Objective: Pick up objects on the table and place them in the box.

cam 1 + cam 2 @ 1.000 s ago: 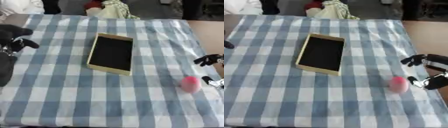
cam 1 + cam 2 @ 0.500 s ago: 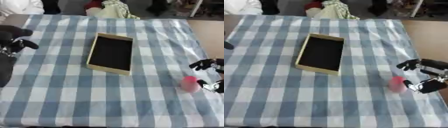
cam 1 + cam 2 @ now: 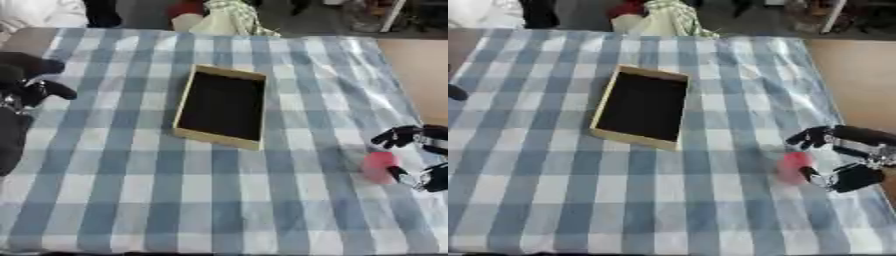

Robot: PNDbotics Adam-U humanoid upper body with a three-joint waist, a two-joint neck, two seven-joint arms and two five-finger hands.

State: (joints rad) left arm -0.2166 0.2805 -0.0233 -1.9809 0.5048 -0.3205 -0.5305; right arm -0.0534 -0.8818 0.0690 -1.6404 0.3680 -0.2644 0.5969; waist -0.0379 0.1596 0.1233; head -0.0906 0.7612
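A small pink-red object (image 3: 793, 167) stands on the blue-and-white checked cloth at the right. My right hand (image 3: 846, 159) has come in from the right edge, with fingers (image 3: 811, 137) above the object and the thumb (image 3: 815, 176) below it, spread around it and not closed. A shallow tan box (image 3: 222, 106) with a dark inside lies near the table's middle, with nothing in it. My left hand (image 3: 24, 82) rests at the left edge, fingers curled, holding nothing.
The checked cloth (image 3: 131, 190) ends at the right, where the tan table top shows. Cloth and bags (image 3: 223, 17) lie beyond the far edge.
My right hand has moved left toward the pink-red object, and its fingers now bracket it. The left hand and the box have stayed put.
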